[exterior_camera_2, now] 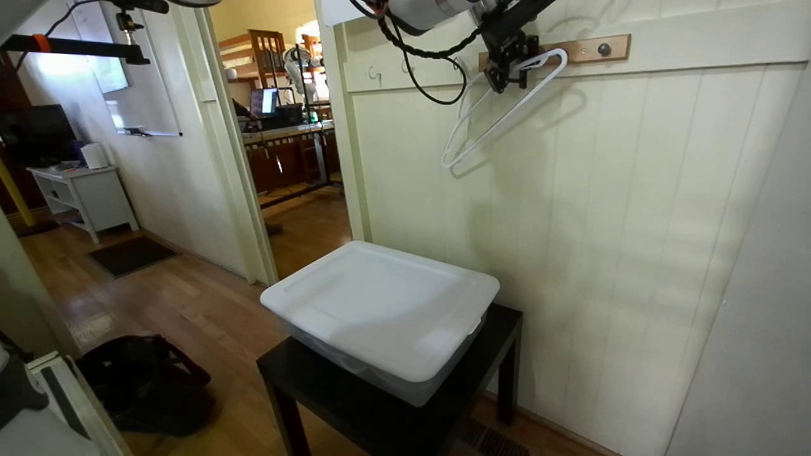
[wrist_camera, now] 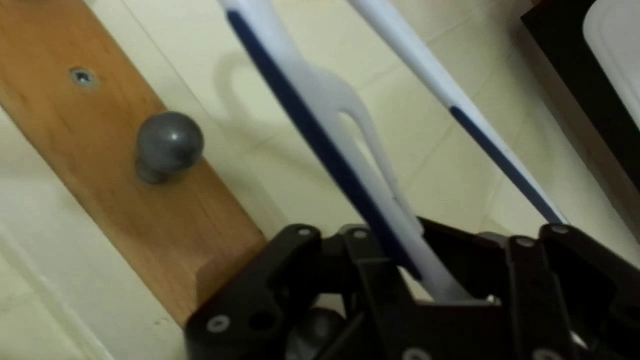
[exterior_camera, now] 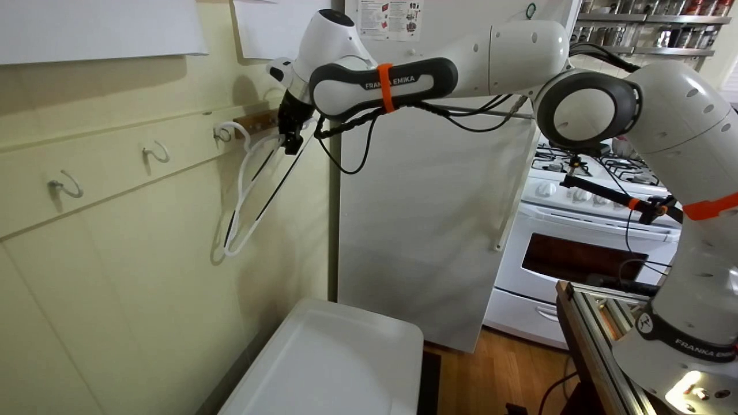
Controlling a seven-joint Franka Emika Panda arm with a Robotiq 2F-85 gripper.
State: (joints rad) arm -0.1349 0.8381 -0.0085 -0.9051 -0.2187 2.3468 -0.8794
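High in an exterior view, right of centre, the black gripper [exterior_camera_2: 510, 82] holds the white hanger [wrist_camera: 322, 105], its jaws tight together on one bar. That bar slants in the wrist view from the top centre down between the fingers [wrist_camera: 372, 280], a dark strip along its edge, while a second bar runs at the right. One end of the hanger juts out just right of the gripper in an exterior view, and the rest slopes away to the lower left. Near the gripper, a wooden strip [wrist_camera: 95, 130] with a round grey knob [wrist_camera: 172, 142] crosses the left of the wrist view. Metal hooks [exterior_camera: 157, 157] line the wall [exterior_camera: 115, 259] at the left of an exterior view. Well below the hanger, a white-lidded bin [exterior_camera_2: 380, 304] sits on a black table [exterior_camera_2: 345, 399]. Farther off, a white stove [exterior_camera: 553, 229] stands at the right of an exterior view.
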